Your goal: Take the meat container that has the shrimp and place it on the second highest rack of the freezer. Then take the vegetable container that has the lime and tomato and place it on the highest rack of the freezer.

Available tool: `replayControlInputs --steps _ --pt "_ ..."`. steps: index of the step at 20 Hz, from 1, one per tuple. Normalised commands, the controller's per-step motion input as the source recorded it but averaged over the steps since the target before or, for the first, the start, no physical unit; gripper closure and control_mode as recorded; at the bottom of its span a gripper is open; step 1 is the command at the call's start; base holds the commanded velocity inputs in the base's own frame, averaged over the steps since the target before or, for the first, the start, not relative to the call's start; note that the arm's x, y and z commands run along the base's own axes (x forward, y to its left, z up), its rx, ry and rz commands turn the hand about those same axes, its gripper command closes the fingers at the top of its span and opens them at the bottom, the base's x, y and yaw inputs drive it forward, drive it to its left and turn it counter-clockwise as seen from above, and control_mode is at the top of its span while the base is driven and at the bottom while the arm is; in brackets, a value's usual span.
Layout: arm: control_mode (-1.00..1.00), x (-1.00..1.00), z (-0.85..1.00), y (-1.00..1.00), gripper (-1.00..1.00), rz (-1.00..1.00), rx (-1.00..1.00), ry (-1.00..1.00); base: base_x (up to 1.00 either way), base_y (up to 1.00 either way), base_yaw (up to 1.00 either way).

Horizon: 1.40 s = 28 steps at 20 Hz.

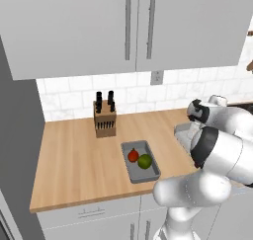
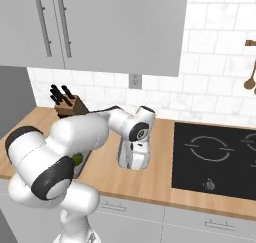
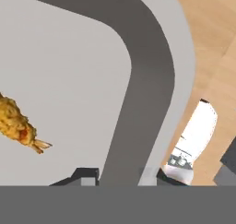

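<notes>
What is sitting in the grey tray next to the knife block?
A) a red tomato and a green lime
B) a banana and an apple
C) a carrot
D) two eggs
A: in the left base view the grey tray beside the knife block holds a red tomato and a green lime, side by side.

The shrimp (image 3: 18, 126) is golden orange on the pale grey floor of its grey-walled meat container (image 3: 152, 71). The red tomato (image 1: 133, 155) and green lime (image 1: 145, 161) sit in a grey vegetable container (image 1: 150, 175). The table (image 1: 74, 160) is light wood-grain.
</notes>
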Motion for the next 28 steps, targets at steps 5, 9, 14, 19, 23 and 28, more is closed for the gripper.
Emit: replayControlInputs --steps 5,9,14,19,23,28 --pt "-1.00 -0.65 1.00 0.00 1.00 0.47 -0.05 -0.05 0.00 0.00 0.00" --pt "-1.00 -0.67 0.88 0.00 1.00 0.54 0.13 -0.03 0.00 0.00 0.00" --pt "-1.00 -0.41 0.86 0.01 1.00 0.58 0.21 -0.08 0.00 0.00 0.00" --pt "-1.00 -0.15 0.92 0.12 1.00 0.63 0.14 -0.09 0.00 0.00 0.00" --pt "-1.00 -0.02 0.70 0.32 1.00 0.66 0.04 -0.05 0.00 0.00 0.00" --pt "-1.00 0.00 0.46 0.41 1.00 0.76 0.00 0.00 0.00 0.00 0.00"
